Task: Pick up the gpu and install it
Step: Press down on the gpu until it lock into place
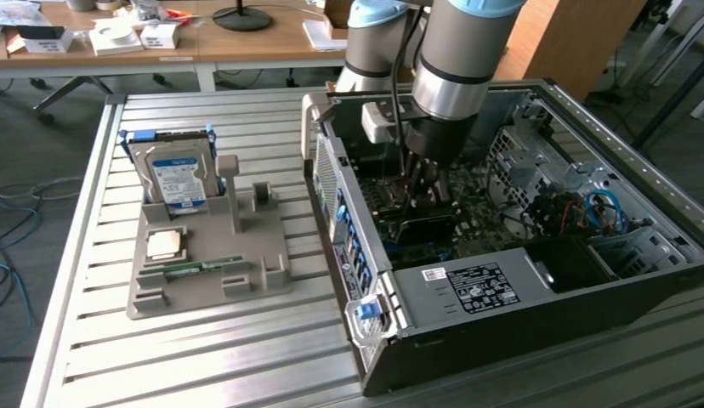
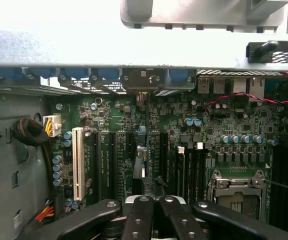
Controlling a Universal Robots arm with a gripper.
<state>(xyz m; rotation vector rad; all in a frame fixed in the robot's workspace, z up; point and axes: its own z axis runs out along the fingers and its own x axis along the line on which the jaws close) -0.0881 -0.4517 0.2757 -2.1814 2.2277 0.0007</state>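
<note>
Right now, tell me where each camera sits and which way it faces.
Exterior view: off the arm, above the slatted table, looking down at the open computer case and grey parts holder; the arm reaches into the case.
Wrist view: on the wrist inside the case, facing the motherboard and its slots; the shut gripper shows.
Shared: the case's interior, motherboard and gripper.

Wooden desks (image 1: 250,42), grey floor (image 1: 35,144) behind
</note>
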